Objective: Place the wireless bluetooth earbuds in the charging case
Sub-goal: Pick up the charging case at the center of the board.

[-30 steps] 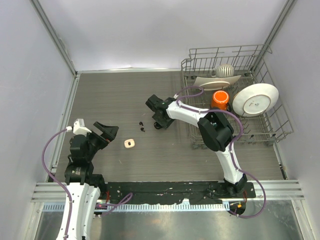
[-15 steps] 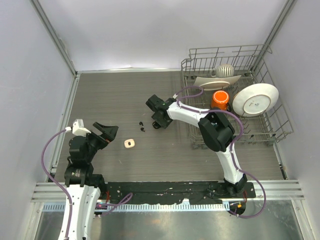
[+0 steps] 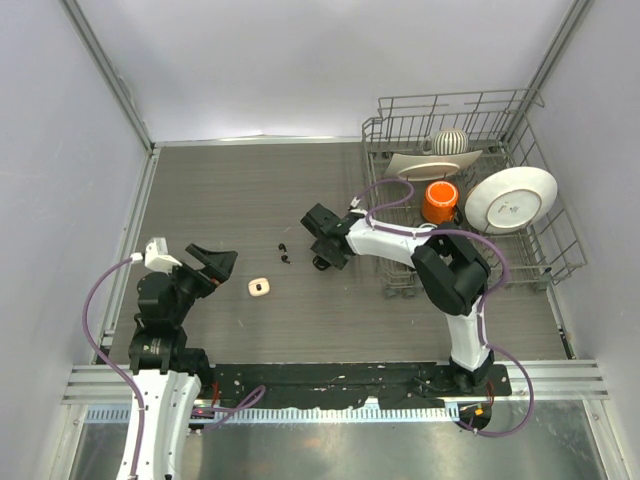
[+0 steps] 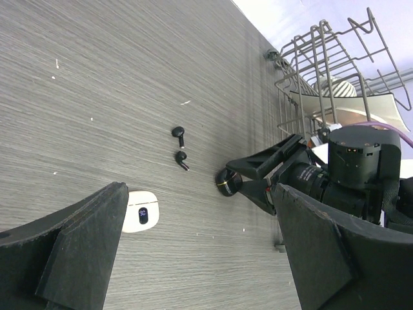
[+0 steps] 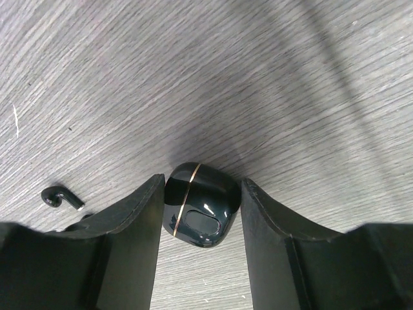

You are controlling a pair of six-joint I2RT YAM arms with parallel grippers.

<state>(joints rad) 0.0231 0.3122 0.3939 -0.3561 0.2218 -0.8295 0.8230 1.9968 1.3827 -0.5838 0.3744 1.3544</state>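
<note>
Two small black stemmed earbuds loose on grey wood-grain tabletop, just beside each other, apart from both grippers. Fingers of right gripper set narrow on glossy black charging case with gold seam, one pad against each side; lid closed; nearest earbud just beyond one finger's outer side. Fingers of left gripper spread wide, nothing between them; white oval charging case on tabletop near one fingertip. Wire dish rack with plates at far right.
</note>
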